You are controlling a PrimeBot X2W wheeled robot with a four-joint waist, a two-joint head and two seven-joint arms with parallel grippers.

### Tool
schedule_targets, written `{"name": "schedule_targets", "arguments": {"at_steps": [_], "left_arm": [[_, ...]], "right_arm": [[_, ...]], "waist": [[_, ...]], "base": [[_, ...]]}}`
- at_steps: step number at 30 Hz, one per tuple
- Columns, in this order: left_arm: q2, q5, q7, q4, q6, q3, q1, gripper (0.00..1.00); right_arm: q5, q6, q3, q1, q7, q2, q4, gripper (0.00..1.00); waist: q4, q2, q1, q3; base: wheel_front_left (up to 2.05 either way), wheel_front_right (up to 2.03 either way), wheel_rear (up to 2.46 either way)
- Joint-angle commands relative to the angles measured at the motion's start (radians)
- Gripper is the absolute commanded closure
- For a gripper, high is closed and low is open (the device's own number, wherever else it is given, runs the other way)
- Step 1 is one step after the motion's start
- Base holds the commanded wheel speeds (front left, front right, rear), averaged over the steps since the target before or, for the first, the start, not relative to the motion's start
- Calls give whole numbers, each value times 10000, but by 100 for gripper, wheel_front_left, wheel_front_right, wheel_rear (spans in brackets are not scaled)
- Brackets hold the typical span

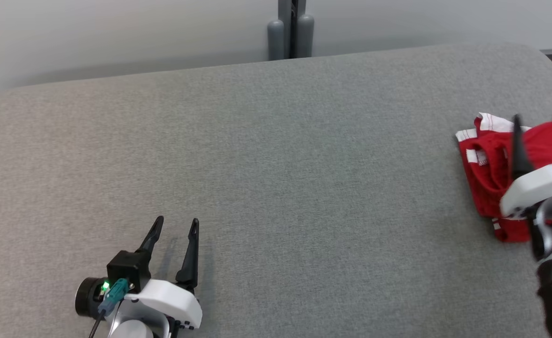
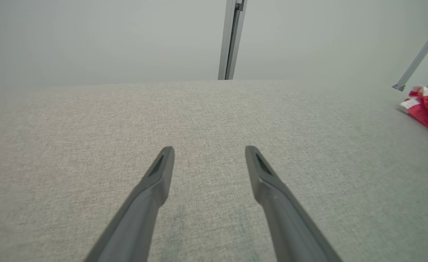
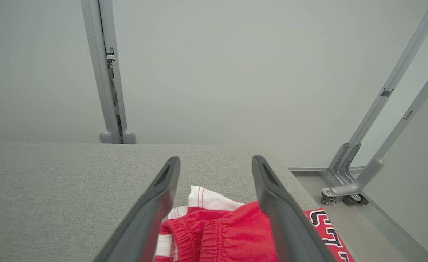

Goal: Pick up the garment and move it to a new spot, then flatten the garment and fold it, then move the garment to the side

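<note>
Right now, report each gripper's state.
Left gripper: open, holding nothing, over the grey surface.
Right gripper: open, above the red garment, not gripping it.

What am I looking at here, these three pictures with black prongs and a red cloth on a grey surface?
These are three camera views from one two-armed robot. The wide picture is from its head, looking down at a grey padded surface. The other two come from cameras on its wrists, looking along each arm's two dark fingers. The left gripper is open over bare fabric, holding nothing. The right gripper is at the far right, open, its fingers spread above a bunched red and white garment with black lettering. The garment lies near the surface's right edge and is not gripped. Behind the surface stand a pale wall and metal frame posts.
</note>
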Motion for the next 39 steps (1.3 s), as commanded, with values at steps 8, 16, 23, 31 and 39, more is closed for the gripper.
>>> {"name": "schedule_targets", "arguments": {"at_steps": [8, 16, 23, 31, 39], "left_arm": [[43, -32, -11, -42, 131, 553, 508, 0], [45, 52, -11, 73, 147, 902, 890, 0], [46, 135, -11, 194, 186, 1060, 1050, 0], [48, 93, -11, 213, 246, 1342, 1267, 0], [48, 67, -11, 280, 211, 1555, 1211, 0]], "right_arm": [[704, -3, 985, 2041, -42, 1196, -1360, 0], [1601, -3, 1599, 3282, -42, 1395, -2111, 0], [1985, -3, 1909, 3963, -42, 1384, -2431, 0], [1913, -3, 2095, 4533, -42, 1387, -2819, 0], [1420, -2, 2206, 4490, -42, 1391, -2822, 0]], "waist": [[710, 0, 0, -573], [1088, 0, 0, -910], [1128, 0, 0, -1231], [1029, 0, 0, -1519], [929, 0, 0, -1410]], "base": [[0, 0, 0], [0, 0, 0], [0, 0, 0], [0, 0, 0], [0, 0, 0]]}}
